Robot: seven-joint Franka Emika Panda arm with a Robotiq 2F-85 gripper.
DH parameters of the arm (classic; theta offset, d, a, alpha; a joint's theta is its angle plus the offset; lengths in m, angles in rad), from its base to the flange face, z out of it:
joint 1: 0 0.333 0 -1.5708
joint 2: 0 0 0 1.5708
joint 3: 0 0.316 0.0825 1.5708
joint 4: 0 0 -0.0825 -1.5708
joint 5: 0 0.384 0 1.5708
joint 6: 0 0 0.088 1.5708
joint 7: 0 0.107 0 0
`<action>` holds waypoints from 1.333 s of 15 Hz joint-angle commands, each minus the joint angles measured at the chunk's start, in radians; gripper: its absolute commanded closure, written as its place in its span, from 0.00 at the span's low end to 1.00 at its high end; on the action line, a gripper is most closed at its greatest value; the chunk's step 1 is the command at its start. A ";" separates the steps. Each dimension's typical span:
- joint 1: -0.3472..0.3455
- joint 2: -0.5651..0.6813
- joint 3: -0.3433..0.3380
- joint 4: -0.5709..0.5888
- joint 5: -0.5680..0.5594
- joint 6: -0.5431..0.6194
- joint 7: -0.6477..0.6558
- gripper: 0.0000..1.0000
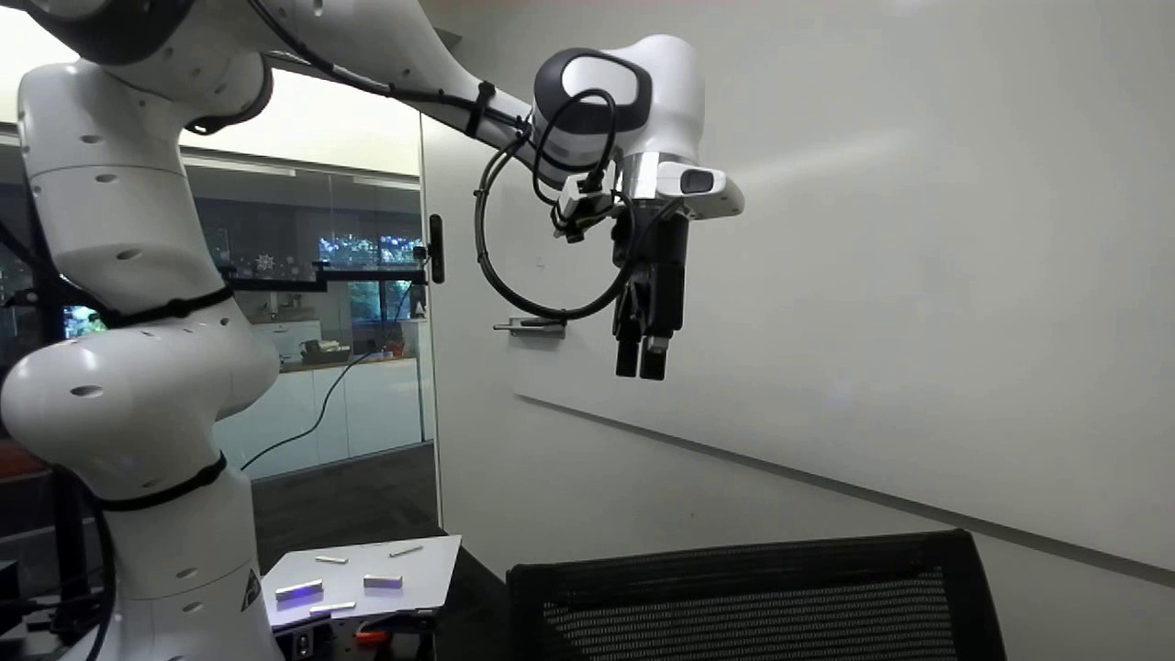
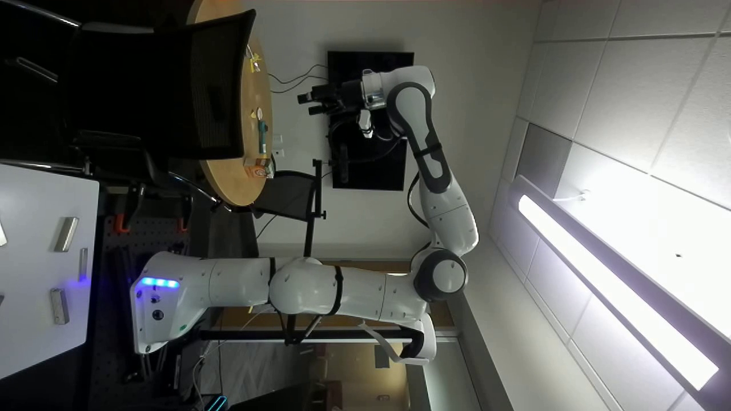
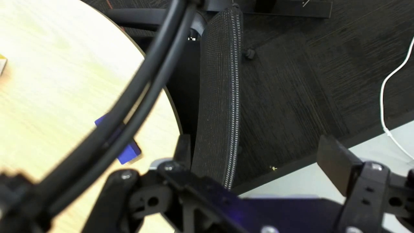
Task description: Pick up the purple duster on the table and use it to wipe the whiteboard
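Observation:
The purple duster (image 3: 128, 153) lies on the round wooden table (image 3: 48, 87) in the wrist view, left of my left finger. Black cables (image 3: 155, 74) cross in front of it and hide its middle part. My gripper (image 3: 255, 142) is open, its two fingers far apart with nothing between them. In both exterior views the gripper (image 1: 640, 361) (image 2: 309, 104) hangs high with its fingers pointing down toward the floor. The whiteboard (image 1: 872, 321) fills the wall behind the gripper in an exterior view. I cannot make out the duster in either exterior view.
A black mesh chair back (image 3: 216, 81) stands beside the table under my gripper. More chair backs (image 1: 753, 588) (image 2: 160, 91) show in both exterior views. By the robot's base is a white board-like top (image 1: 422, 574) with several small blocks. A box (image 2: 260, 167) sits on the wooden table.

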 commanded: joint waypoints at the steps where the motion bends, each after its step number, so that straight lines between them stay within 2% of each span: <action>1: -0.005 0.012 -0.005 -0.007 -0.006 0.010 0.022 0.00; 6: -0.071 0.073 -0.074 0.021 -0.022 0.054 0.057 0.00; 11: -0.130 0.175 -0.149 0.107 -0.020 0.060 -0.072 0.00; 15: -0.154 0.253 -0.167 0.172 -0.007 0.102 -0.333 0.00; 20: -0.183 0.352 -0.150 0.264 0.008 0.134 -0.646 0.00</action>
